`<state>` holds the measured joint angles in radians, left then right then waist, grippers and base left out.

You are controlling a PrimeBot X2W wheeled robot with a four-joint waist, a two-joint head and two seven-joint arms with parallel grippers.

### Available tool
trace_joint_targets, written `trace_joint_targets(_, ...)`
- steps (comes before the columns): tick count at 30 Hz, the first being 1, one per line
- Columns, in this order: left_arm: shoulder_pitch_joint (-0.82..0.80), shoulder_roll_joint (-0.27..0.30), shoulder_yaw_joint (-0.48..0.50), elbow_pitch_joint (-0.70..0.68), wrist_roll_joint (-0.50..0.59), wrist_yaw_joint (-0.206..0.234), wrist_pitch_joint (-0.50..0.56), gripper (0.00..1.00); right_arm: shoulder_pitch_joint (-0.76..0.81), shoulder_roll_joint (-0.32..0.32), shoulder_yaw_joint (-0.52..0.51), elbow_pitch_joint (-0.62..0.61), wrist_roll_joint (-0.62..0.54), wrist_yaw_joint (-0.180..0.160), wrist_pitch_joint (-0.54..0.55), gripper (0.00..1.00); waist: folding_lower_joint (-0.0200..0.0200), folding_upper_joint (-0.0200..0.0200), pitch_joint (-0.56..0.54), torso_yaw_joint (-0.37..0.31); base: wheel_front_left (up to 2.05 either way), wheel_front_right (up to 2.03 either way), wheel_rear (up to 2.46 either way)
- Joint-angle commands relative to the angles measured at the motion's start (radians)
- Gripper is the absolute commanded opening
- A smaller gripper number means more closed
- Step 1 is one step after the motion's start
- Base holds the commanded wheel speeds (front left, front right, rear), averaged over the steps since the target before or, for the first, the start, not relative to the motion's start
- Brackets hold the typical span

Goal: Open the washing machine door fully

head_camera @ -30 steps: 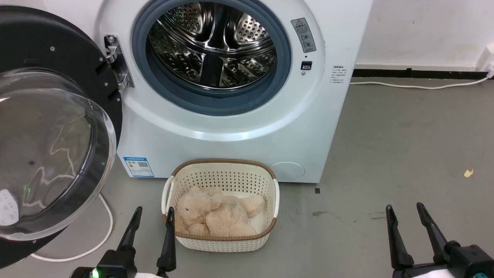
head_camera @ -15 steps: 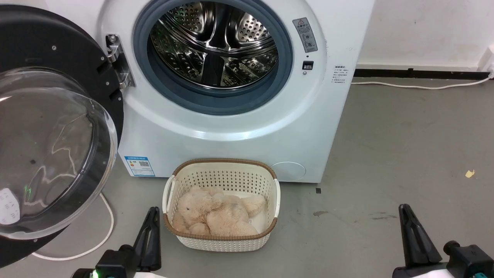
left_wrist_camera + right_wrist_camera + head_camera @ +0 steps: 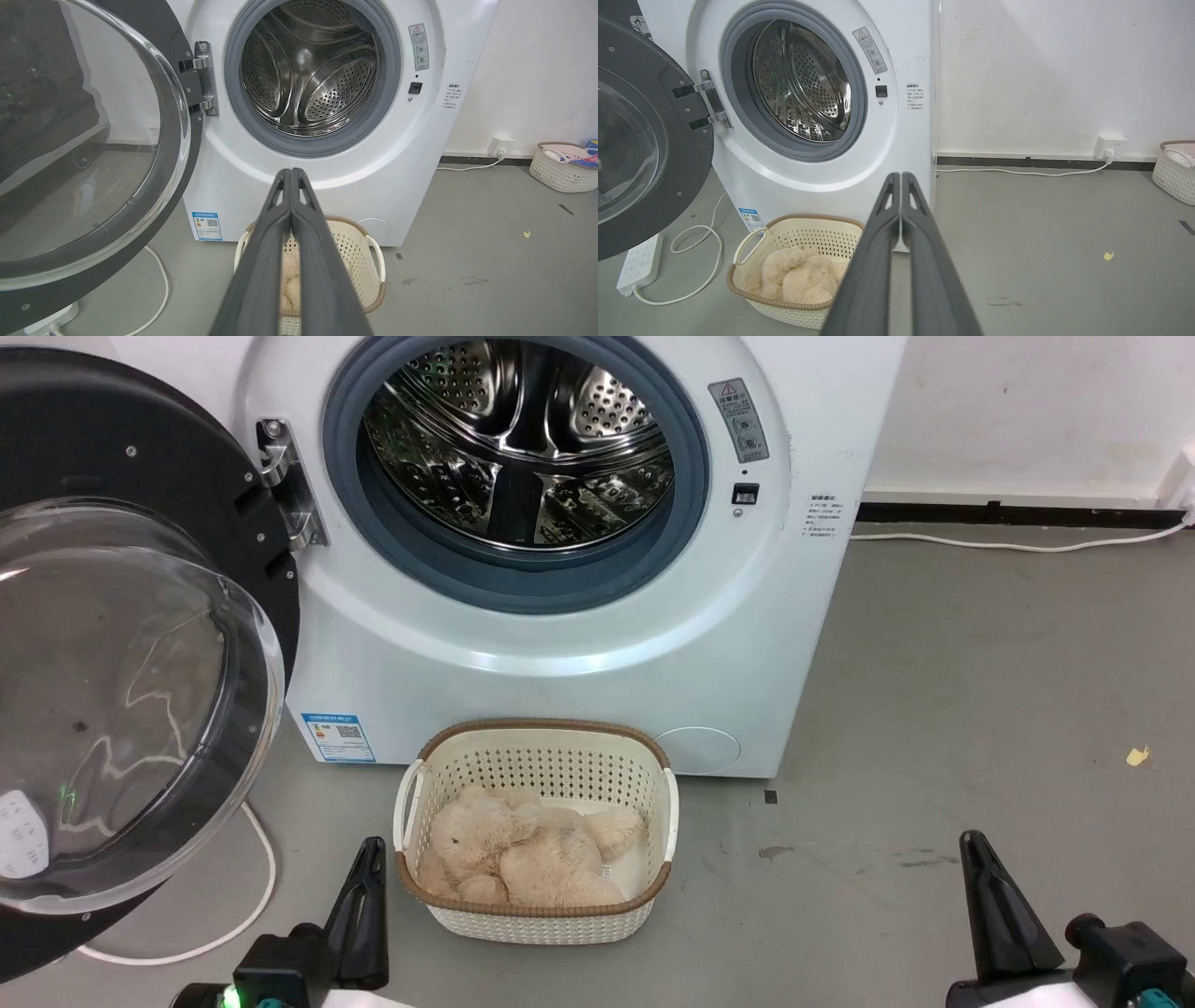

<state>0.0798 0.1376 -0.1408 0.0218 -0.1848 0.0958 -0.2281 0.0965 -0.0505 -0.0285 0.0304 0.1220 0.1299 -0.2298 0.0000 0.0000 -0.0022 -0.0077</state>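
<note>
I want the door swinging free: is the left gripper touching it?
Apart. The left wrist view shows the shut left gripper pointing toward the basket, with the door off to its side and open floor between them.

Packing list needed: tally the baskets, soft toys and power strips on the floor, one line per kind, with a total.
Baskets: 2
Soft toy: 1
Power strip: 1
Total: 4
</note>
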Motion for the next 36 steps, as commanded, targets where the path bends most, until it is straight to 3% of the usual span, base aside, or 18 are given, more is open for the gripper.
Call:
trace_joint_targets(1,-0.010,-0.005,0.007,-0.002,0.009,-0.004,0.005,0.00,-0.011,0.000,0.001,-0.003,-0.010,0.000,0.006,0.00,0.0000,0.0000,0.000,0.000,0.00,0.00,0.00)
trace_joint_targets(36,-0.032,-0.032,0.050,-0.008,0.066,-0.033,0.077,0.00,-0.039,0.000,0.010,-0.012,-0.046,0.000,0.078,0.00,0.0000,0.0000,0.001,0.003,0.00,0.00,0.00)
